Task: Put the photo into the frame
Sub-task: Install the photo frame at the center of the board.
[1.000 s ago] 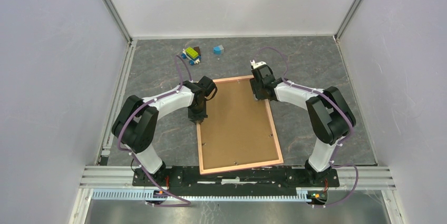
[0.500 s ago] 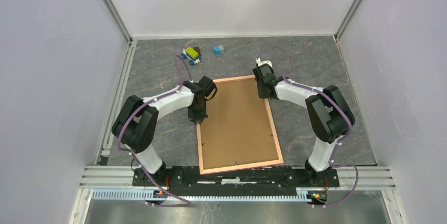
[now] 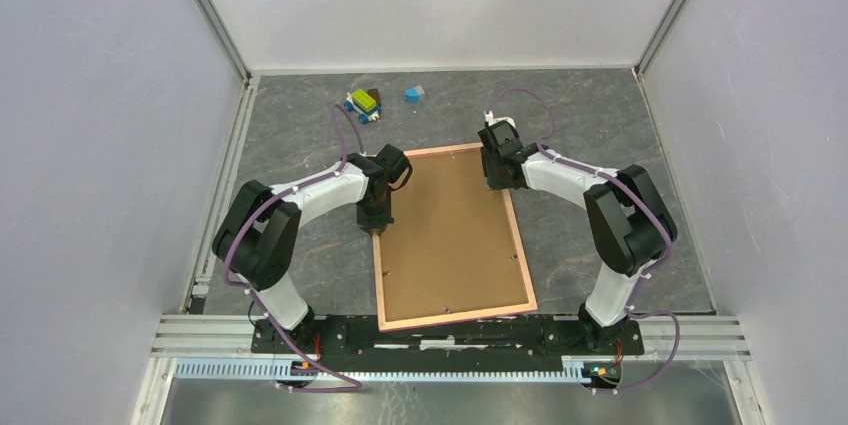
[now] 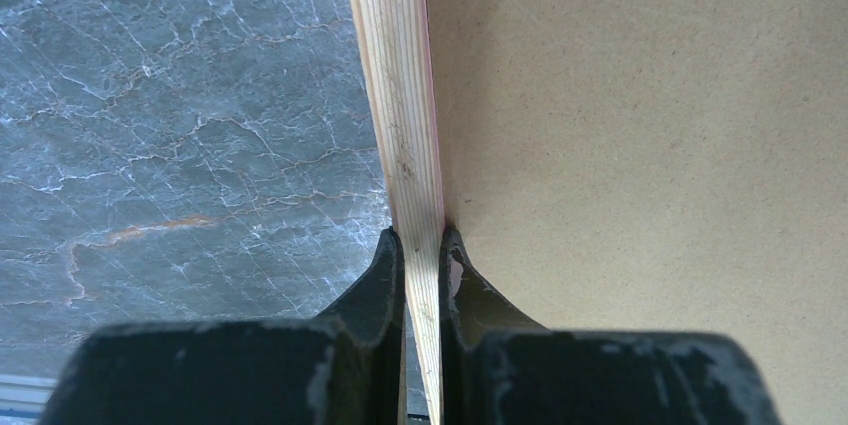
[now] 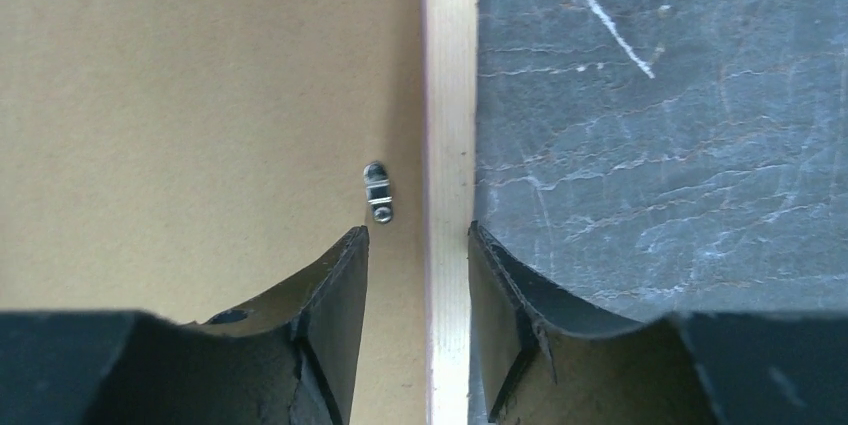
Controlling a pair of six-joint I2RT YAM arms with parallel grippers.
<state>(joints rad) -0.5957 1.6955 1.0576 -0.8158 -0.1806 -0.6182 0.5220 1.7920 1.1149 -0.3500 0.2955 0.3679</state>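
Pink frame (image 3: 450, 235), same spot as earlier

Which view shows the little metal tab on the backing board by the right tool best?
Right wrist: the metal tab sits close and sharp on the backing board, just inside the frame rail. Top external: too small or hidden to make out; left wrist shows no tab.

Your left pincer (image 4: 422, 245) pinches the frame (image 4: 398, 95) by its rail at lower centre; brown backing board (image 4: 650, 145) fills the right, grey marbled worktop (image 4: 180, 125) the left.
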